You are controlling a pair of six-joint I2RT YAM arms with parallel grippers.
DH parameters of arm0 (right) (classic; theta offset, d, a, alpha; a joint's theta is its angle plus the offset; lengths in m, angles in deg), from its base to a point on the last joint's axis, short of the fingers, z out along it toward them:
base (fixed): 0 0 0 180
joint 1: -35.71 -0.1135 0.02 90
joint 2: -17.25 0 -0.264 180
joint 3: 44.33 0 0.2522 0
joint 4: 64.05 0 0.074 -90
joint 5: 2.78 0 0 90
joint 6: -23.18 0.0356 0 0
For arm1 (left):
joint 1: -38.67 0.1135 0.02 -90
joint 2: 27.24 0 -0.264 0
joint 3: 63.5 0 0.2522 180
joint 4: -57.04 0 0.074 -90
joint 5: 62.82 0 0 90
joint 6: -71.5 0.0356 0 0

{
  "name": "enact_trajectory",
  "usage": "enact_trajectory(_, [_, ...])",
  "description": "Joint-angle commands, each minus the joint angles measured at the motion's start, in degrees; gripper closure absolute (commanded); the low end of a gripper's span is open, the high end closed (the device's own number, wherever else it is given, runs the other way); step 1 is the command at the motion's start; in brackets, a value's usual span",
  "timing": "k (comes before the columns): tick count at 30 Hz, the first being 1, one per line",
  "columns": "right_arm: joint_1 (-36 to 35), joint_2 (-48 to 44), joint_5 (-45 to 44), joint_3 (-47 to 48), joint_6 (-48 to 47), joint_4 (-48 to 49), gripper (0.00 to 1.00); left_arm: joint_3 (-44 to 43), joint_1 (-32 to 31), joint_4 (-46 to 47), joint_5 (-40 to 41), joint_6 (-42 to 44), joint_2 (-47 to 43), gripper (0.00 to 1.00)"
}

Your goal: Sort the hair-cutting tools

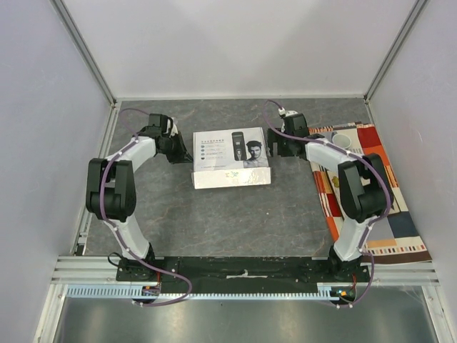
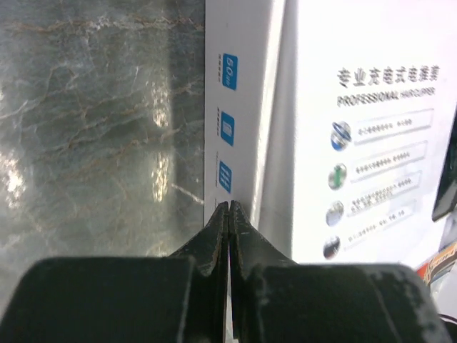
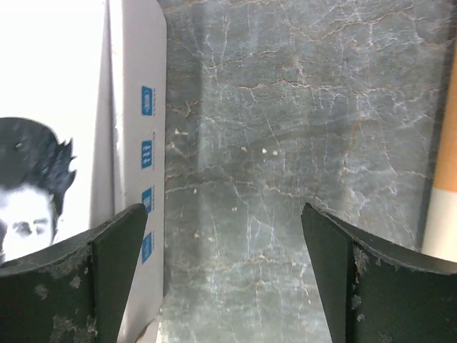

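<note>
Left wrist view puts the left claw (image 2: 228,214) with its two black fingers pressed together and nothing between them. Its tips sit at, or just beside, the side wall of the white cardboard box with the printed lid (image 2: 357,143), which runs ahead and to that claw's right. Across the box, the right claw (image 3: 225,214) stands spread wide and empty. The box wall is by its left finger, and the grey marbled tabletop (image 3: 285,107) lies bare between its fingers.

The lid is on, so the box's contents are hidden. None of the hair-cutting tools is in view, and they are presumably inside. Beyond the right claw a pale cup (image 1: 341,140) stands on a striped cloth (image 1: 371,214); I cannot tell what it holds.

A sideways push from the closed left tips would likely slide the whole box rather than open it. Lifting the lid unevenly could tip the box and scatter whatever small parts it holds.
</note>
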Motion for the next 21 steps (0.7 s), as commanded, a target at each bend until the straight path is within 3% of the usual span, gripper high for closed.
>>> enact_trajectory(1, [-0.9,-8.9,-3.9,-2.0,-0.6,0.0,0.02,-0.9,-0.6,-3.9,4.4,2.1,-6.8,0.98])
enact_trajectory(9, [-8.4,-16.7,-6.2,-0.6,-5.3,-1.7,0.02,-2.1,-1.8,-6.7,6.2,4.2,-14.4,0.98])
enact_trajectory(14, [-10.7,-15.0,-7.2,-0.8,-3.9,-5.0,0.02,-3.1,-4.1,-8.5,1.1,4.5,-11.3,0.98])
enact_trajectory(21, [-11.2,-10.0,-10.8,-4.8,-2.3,-6.8,0.02,-2.0,-9.0,-10.3,4.5,5.9,-3.4,0.98])
